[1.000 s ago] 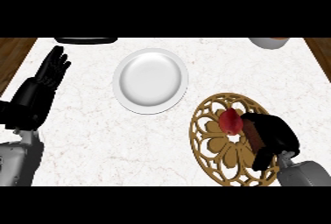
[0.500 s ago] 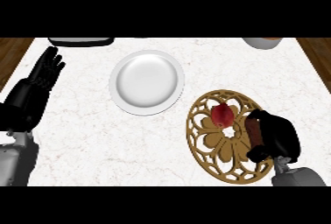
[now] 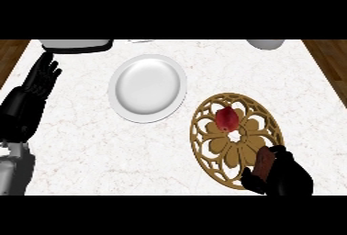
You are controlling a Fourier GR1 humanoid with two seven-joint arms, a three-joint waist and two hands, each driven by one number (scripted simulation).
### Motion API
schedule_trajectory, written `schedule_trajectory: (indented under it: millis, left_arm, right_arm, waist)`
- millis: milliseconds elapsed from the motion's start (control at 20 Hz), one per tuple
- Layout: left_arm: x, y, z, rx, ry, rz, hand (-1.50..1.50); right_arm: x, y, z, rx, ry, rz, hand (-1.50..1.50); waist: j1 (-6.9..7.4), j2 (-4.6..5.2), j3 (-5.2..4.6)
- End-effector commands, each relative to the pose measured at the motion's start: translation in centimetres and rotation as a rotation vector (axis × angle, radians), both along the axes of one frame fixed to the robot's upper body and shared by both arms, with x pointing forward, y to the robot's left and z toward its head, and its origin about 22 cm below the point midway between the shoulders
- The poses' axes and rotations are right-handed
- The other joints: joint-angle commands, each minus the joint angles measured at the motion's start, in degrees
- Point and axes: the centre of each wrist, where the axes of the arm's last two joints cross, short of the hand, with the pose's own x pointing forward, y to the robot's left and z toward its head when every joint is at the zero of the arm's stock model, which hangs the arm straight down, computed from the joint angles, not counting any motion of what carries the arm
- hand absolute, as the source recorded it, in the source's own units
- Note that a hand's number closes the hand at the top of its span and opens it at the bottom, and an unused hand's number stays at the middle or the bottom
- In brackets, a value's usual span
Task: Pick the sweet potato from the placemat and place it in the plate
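Red object (image 3: 227, 118) lay on placemat (image 3: 235, 140), upper-middle of mat, not in plate (image 3: 148, 88). My right hand (image 3: 283, 174) sat at mat's lower right edge, holding sweet potato, below and right of red object. Fingers looked curled around potato, though view there was dark, hard to read. My left hand (image 3: 35, 89) rested open at left edge, fingers up.

The sweet potato (image 3: 227, 119) is in the right hand at the placemat (image 3: 203, 137) (plate (image 3: 148, 88) just beside).
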Motion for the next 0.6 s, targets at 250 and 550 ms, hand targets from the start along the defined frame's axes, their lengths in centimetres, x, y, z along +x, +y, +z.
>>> schedule_trajectory:
  millis: [250, 550]
  left_arm:
    - [0.5, -1.8, -0.1, -0.010, -0.010, -0.041, 0.00]
    - [0.9, -2.5, 0.1, -0.016, -0.013, -0.082, 0.00]
  right_arm:
    - [-4.0, 9.9, 8.5, 0.024, -0.393, 0.057, 1.50]
    - [-4.3, 12.9, 10.3, 0.072, -0.508, 0.166, 1.50]
  waist:
    - [3.22, 1.07, 0.48]
    - [4.31, 1.48, 0.52]
